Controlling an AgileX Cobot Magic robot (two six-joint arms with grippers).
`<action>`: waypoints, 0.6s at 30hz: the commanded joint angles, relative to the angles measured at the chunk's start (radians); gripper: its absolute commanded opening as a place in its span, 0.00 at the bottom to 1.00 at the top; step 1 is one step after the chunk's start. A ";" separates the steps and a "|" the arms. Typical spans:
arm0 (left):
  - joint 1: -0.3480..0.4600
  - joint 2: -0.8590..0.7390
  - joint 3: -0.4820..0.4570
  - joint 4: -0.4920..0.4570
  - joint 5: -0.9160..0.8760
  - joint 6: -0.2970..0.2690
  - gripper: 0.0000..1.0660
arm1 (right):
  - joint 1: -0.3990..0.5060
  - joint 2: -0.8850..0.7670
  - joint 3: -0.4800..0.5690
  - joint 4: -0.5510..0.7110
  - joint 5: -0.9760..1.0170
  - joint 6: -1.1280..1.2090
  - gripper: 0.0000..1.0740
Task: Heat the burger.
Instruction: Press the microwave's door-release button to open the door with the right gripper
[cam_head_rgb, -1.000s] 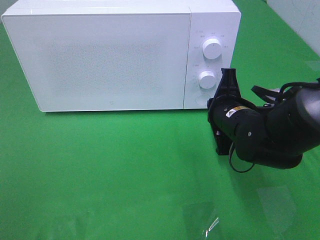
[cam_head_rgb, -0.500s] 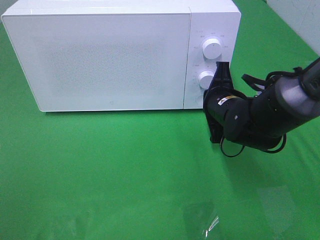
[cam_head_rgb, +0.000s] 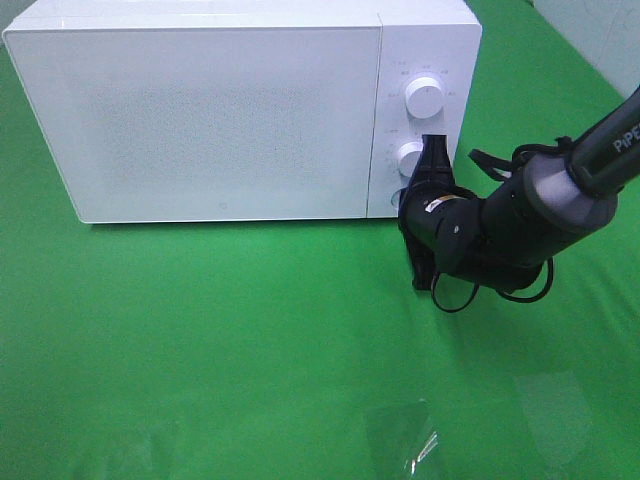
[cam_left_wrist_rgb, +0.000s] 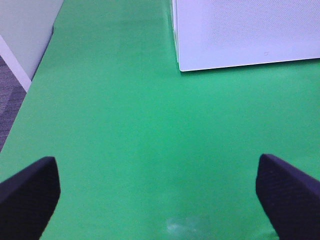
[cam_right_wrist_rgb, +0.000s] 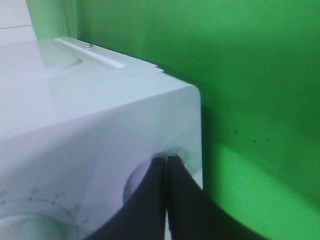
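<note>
The burger is out of view. The white microwave (cam_head_rgb: 220, 110) stands at the back with its door closed. My right gripper (cam_head_rgb: 408, 205) is shut, and its tips rest against the lower right corner of the control panel, below the two knobs (cam_head_rgb: 424, 97). In the right wrist view the closed right gripper (cam_right_wrist_rgb: 167, 162) touches a round button (cam_right_wrist_rgb: 137, 187) near the panel's corner. My left gripper (cam_left_wrist_rgb: 159, 192) hangs open over bare green cloth with nothing between its fingers; the microwave's corner (cam_left_wrist_rgb: 225, 45) lies ahead of it.
Green cloth (cam_head_rgb: 230, 340) covers the table in front of the microwave. A piece of clear film (cam_head_rgb: 420, 445) lies near the front edge. The table's left edge and grey floor (cam_left_wrist_rgb: 10, 95) show in the left wrist view.
My right arm has moved left and slightly back, keeping the shut gripper at the lower right of the microwave's control panel. The left gripper has not moved.
</note>
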 joint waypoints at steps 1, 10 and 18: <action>0.003 -0.018 0.002 -0.007 -0.013 -0.001 0.94 | -0.010 -0.001 -0.019 -0.003 -0.088 -0.030 0.00; 0.003 -0.018 0.002 -0.007 -0.013 -0.001 0.94 | -0.010 -0.001 -0.019 -0.023 -0.184 -0.007 0.00; 0.003 -0.018 0.002 -0.007 -0.013 -0.001 0.94 | -0.010 -0.001 -0.019 -0.065 -0.337 0.067 0.00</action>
